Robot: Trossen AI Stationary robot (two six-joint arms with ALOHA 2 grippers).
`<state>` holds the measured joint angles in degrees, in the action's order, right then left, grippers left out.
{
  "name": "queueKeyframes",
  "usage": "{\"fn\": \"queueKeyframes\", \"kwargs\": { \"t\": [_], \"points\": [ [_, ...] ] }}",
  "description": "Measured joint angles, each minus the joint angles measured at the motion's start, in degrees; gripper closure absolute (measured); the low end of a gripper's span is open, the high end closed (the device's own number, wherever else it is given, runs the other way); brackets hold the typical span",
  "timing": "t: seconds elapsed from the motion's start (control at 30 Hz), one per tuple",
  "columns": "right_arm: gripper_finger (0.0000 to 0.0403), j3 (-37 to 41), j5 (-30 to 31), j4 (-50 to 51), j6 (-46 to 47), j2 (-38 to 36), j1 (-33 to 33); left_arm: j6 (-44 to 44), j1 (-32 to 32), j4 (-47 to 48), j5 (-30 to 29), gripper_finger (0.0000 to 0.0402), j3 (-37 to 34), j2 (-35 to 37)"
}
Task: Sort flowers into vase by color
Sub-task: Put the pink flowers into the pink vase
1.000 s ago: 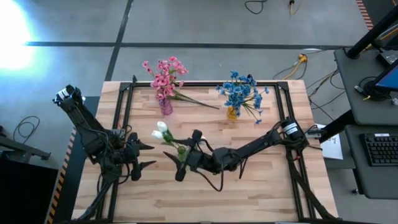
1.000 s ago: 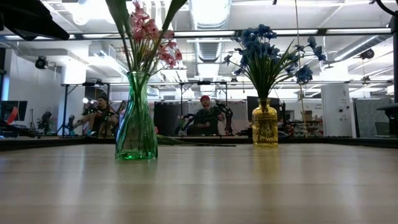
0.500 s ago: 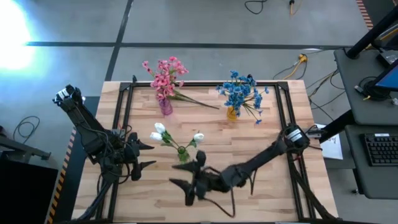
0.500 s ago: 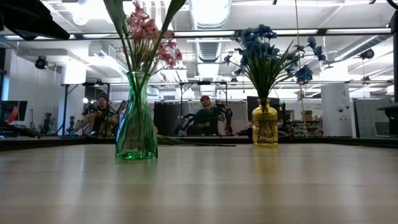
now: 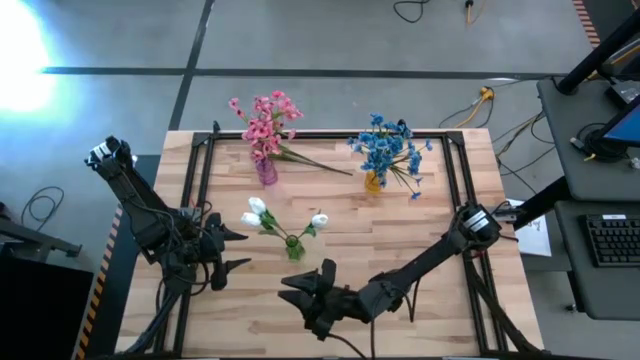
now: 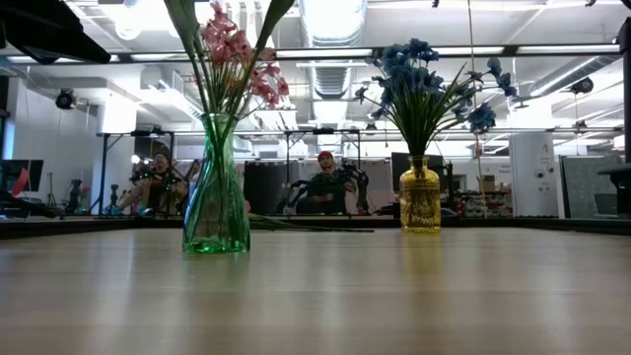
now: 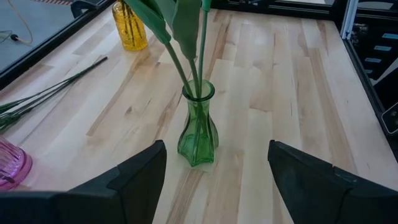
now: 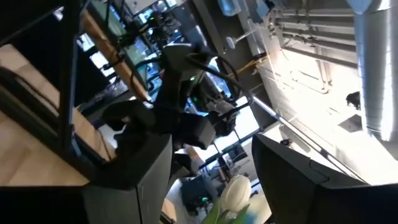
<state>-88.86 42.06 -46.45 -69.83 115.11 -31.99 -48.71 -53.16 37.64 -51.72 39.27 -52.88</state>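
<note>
White flowers (image 5: 262, 212) stand with their stems in a green glass vase (image 5: 293, 247) at mid-table; the left wrist view shows that vase (image 7: 198, 132) upright. Pink flowers (image 5: 265, 122) stand in a pink vase (image 5: 266, 172) at the far left. Blue flowers (image 5: 385, 148) stand in a yellow vase (image 5: 373, 181) at the far right. My left gripper (image 5: 243, 250) stands open to the left of the green vase, apart from it. My right gripper (image 5: 298, 300) is open and empty on the near side of the green vase, and a white blossom (image 8: 236, 191) shows beyond its fingers.
Loose green stems (image 5: 318, 163) lie on the table between the pink vase and the yellow vase. A dark frame (image 5: 205, 160) runs along the table's left, far and right sides. Bare wood lies along the near edge on both sides of my right arm.
My right gripper has drawn back from the green vase toward the table's near edge and has rolled about its own axis. The white flowers stay standing in the vase, and the blossom on the vase's right now shows clear of the gripper.
</note>
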Motion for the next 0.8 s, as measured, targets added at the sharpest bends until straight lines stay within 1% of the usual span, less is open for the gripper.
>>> {"fn": "queueKeyframes", "kwargs": {
  "t": [0.3,0.43,0.57,0.8],
  "points": [
    [0.0188,0.0,1.0,0.4,0.2,0.0,0.4,0.0,0.0,0.1,-0.3,0.0134,0.0,0.0],
    [0.0188,0.0,4.9,0.3,-3.1,0.0,0.2,0.0,0.0,0.1,-0.3,0.0134,0.0,0.0],
    [0.0188,0.0,10.1,0.1,-4.1,-0.6,-0.3,0.0,0.0,0.1,-0.3,0.0134,0.0,0.0],
    [0.0188,0.1,15.1,-0.1,-4.0,-5.6,-2.7,-0.4,0.1,0.1,-0.3,0.0134,0.0,0.0]
  ]
}}
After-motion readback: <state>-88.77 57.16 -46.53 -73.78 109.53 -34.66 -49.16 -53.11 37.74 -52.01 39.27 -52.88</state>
